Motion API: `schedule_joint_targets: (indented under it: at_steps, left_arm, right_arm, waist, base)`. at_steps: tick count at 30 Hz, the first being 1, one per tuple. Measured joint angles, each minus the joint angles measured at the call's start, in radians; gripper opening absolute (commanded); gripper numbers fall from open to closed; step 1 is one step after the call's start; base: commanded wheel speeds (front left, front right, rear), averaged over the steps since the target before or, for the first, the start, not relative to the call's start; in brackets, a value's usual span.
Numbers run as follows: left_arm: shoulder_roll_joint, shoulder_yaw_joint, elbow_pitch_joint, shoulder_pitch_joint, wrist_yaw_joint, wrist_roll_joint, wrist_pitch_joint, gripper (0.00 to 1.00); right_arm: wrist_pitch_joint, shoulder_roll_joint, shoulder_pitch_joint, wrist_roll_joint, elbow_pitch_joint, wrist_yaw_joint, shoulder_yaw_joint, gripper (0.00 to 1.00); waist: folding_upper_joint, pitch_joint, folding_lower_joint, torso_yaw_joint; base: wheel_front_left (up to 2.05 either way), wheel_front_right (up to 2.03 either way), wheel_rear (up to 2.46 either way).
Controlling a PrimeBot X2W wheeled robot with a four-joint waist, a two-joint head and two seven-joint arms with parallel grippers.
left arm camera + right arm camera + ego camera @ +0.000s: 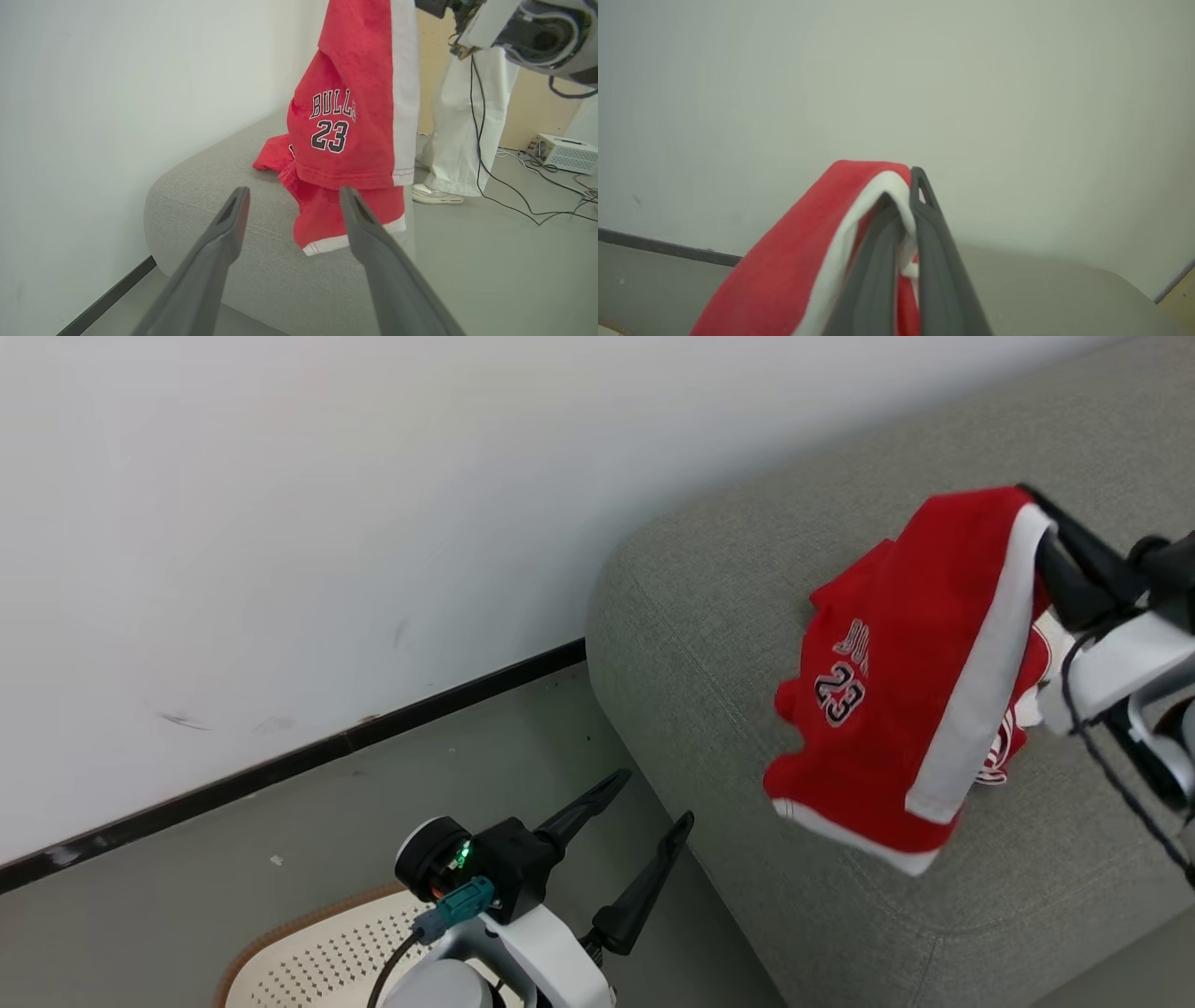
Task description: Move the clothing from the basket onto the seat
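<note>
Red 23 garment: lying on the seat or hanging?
Hanging. The right gripper is shut on the red garment, which dangles over the seat; hem contact unclear.

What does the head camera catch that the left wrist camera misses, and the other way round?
Head view adds: the basket on the floor, lower left. Left wrist view adds: a person's white trousers and shoe, and a white box on the floor. Both share: the open left hand, the red clothing hanging from the shut right hand over the grey seat, and the wall.

Wall (280, 523), floor (420, 784), person's legs (448, 140), white box (565, 154)
</note>
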Motion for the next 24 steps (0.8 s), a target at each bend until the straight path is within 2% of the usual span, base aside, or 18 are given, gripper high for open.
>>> schedule_joint_targets:
  at_steps: [4,14,24]
  left_arm:
    - [0.017,0.012,-0.019,0.000,0.019,0.015,0.001,1.00]
    - [0.042,0.024,-0.094,-0.002,0.047,0.042,0.022,1.00]
    - [0.063,0.024,-0.176,-0.041,0.061,0.077,0.065,1.00]
  right_arm:
    - [0.036,0.001,-0.110,0.090,0.042,0.000,-0.055,0.00]
    - [0.107,-0.070,-0.340,0.123,0.156,0.000,-0.140,0.00]
    - [0.120,-0.095,-0.381,0.123,0.271,0.000,-0.173,0.00]
  waist:
    - [0.0000,0.024,0.0000,-0.004]
    - [0.0000,0.089,0.0000,0.014]
    - [0.0000,0.169,0.0000,0.046]
  base:
    - [0.00,0.00,0.00]
    - [0.00,0.00,0.00]
    - [0.00,0.00,0.00]
